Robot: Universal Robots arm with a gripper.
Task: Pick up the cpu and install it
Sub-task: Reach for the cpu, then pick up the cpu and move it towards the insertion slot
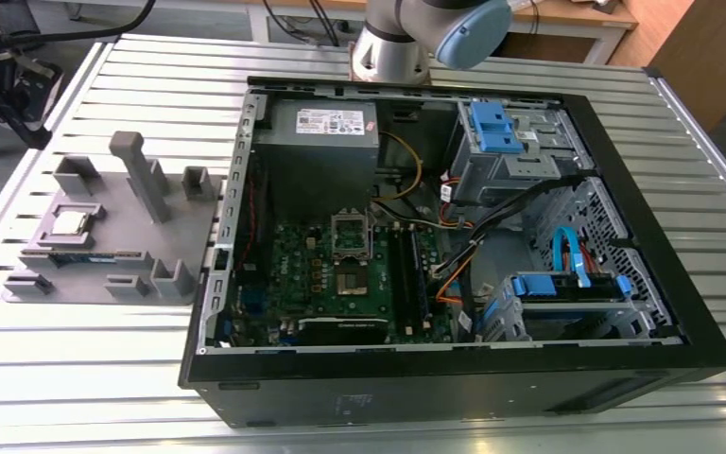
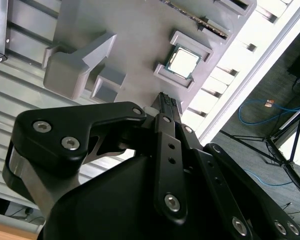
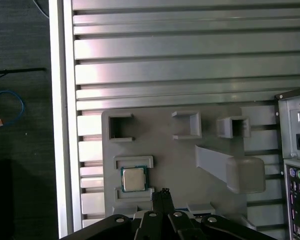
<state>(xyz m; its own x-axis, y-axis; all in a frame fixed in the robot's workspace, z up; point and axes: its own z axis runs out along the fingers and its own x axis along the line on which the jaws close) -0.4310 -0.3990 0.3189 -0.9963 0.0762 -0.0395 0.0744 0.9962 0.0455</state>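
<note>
Black linkage bars of the gripper (image 2: 166, 101) (image 3: 164, 192) sit closest to the lens in both wrist views. They taper to two fingertips (image 2: 162, 99) that seem pressed together with nothing between them, though the steep angle makes this hard to confirm.

Just past the tips lies the cpu (image 2: 183, 62) (image 3: 133, 179), silvery top upward. It is seated flat in a square framed pocket of a grey moulded tray (image 2: 135, 30) (image 3: 180, 150). The gripper hangs clear of the chip and does not touch it.

On the same tray a tall grey post (image 2: 75, 65) (image 3: 230, 172) stands near several open-sided little pockets. A green memory stick (image 2: 195, 17) lies in a slot beside the cpu's pocket.

The tray rests on a slatted metal table (image 3: 190, 50). The rear corner of the computer case (image 3: 295, 150) comes in just beyond the post.

In the exterior view the tray (image 1: 124, 236) is on the exterior view's left with the cpu (image 1: 71, 221) in it. The open computer case (image 1: 464, 378) lies on its side next to it. Inside the case the green motherboard (image 1: 325, 284) shows its socket (image 1: 351, 232) with the latch frame raised. Farther back, the arm (image 1: 414, 38) rises behind the case.
</note>
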